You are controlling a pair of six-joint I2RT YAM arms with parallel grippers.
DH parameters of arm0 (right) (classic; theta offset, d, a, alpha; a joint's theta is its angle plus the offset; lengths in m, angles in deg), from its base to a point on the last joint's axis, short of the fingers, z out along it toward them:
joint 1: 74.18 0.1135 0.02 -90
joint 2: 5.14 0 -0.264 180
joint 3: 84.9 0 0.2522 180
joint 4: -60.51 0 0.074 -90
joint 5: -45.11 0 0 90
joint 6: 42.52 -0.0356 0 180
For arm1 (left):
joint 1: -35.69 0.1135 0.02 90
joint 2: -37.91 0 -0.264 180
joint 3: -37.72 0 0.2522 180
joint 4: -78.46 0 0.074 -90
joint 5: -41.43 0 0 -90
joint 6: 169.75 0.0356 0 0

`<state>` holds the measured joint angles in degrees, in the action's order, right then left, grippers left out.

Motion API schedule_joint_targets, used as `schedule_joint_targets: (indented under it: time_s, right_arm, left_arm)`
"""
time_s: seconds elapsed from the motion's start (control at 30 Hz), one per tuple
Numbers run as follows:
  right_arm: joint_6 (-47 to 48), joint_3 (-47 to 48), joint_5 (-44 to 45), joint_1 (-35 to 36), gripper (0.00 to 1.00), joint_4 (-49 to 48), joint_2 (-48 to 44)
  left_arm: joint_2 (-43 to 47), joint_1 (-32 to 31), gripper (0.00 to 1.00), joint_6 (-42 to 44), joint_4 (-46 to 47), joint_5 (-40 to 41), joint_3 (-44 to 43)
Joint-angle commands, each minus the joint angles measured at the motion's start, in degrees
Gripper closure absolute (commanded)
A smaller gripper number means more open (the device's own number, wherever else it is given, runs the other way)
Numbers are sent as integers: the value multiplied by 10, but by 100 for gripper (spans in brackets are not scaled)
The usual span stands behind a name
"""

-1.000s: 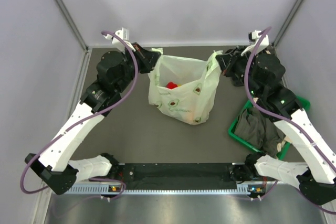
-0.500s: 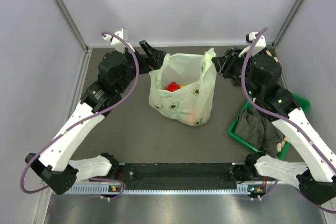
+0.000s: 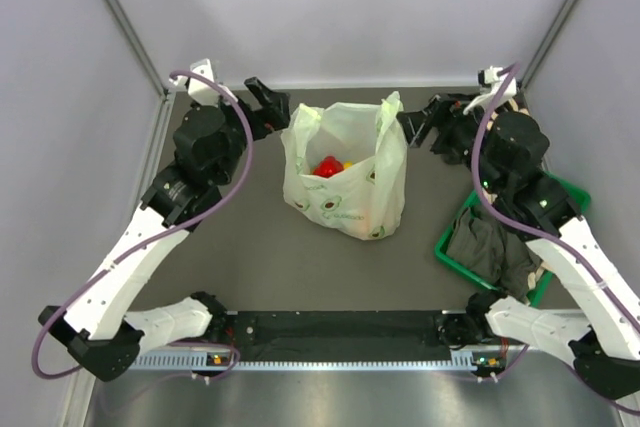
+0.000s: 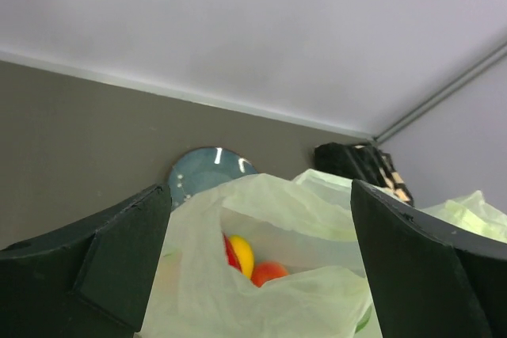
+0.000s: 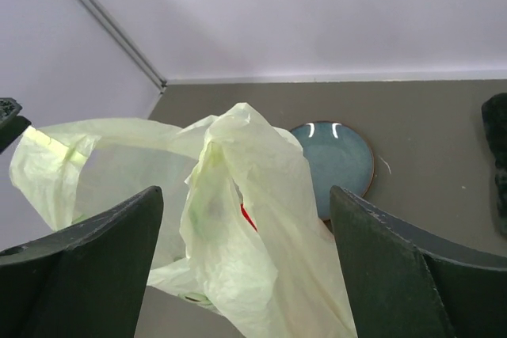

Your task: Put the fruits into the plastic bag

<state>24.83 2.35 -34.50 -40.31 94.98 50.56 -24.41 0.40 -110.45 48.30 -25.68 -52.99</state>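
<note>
The dark table (image 3: 240,237) carries everything. The plastic bag (image 3: 345,182), pale green and translucent with small avocado prints, stands upright near the table's middle, a little toward 12 o'clock, with its mouth open upward. At the bag's 4 o'clock, well apart from it, a green basket (image 3: 447,239) sits by the right arm with dark clothes (image 3: 490,247) heaped in it.

The left gripper (image 4: 257,195) hangs at the bag's 10 o'clock, just beside the rim. Its fingers are spread wide and close on nothing; in the left wrist view the bag's rim rises between them without either finger pressing on it. The right gripper (image 5: 245,191) hangs at the bag's 2 o'clock, its fingers also spread wide and holding nothing. In the right wrist view a crumpled handle loop (image 5: 238,140) stands loose between them, clear of both.

A round grey-blue plate (image 5: 337,160) lies flat on the table on the far side of the bag, toward 12 o'clock; from above the bag hides it.

The fruits (image 3: 330,165) lie inside the bag, low down, seen through its mouth: a red fruit (image 3: 325,166) with a yellow fruit (image 3: 348,163) touching it at its 3 o'clock. The left wrist view also shows an orange-red piece beside the yellow one; which fruit it is I cannot tell
</note>
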Motion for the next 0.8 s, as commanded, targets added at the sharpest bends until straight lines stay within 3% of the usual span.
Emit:
schedule_joint_targets:
  time_s: [0.0,0.07,0.37,0.6,0.77]
  right_arm:
    - [10,31,9,-13,15,-1,-15]
    - [7,48,5,-42,14,24,-14]
    - [-3,46,-80,-255,11,105,-13]
    - [14,-19,-62,-367,10,153,-29]
    - [24,-56,-50,-396,10,156,-48]
  left_arm:
    - [-28,21,1,22,-76,79,-74]
    - [-64,49,1,15,-135,90,-100]
    - [-68,239,1,-14,-125,-74,-65]
    - [-39,290,1,8,-155,-84,-20]
    - [-25,290,1,14,-162,-61,-7]
